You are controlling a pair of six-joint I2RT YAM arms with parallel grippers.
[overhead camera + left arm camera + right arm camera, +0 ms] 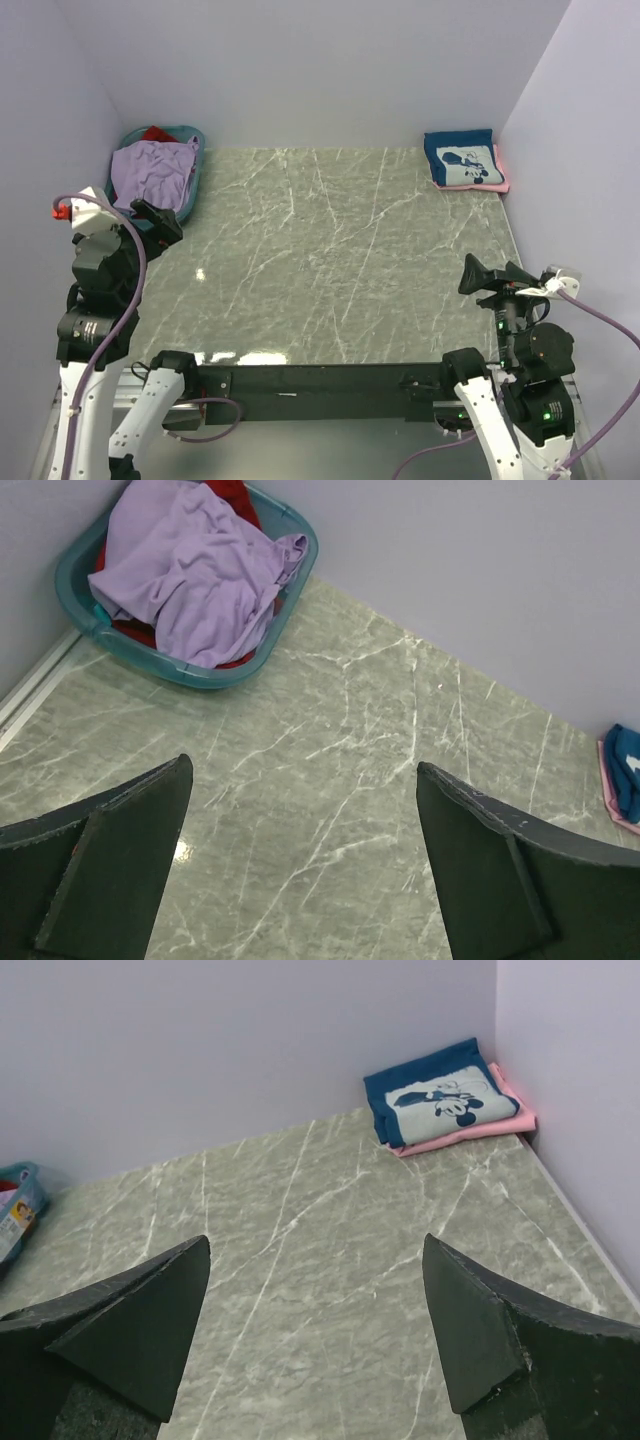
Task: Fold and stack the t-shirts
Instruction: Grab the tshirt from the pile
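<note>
A crumpled lavender t-shirt point(150, 172) point(190, 575) lies on top of a red t-shirt point(157, 133) point(228, 494) in the teal tub point(190, 185) point(150, 660) at the far left corner. In the far right corner a folded navy t-shirt with a white graphic point(461, 159) point(437, 1090) rests on a folded pink t-shirt point(501, 170) point(470, 1132). My left gripper point(155, 222) point(304, 770) hangs open just short of the tub, holding nothing. My right gripper point(492, 277) point(316, 1245) is open over the near right of the table, empty.
The marble table point(330, 250) is enclosed by lavender walls at the back and on both sides. A black bar point(320, 380) runs along the near edge between the two arm bases.
</note>
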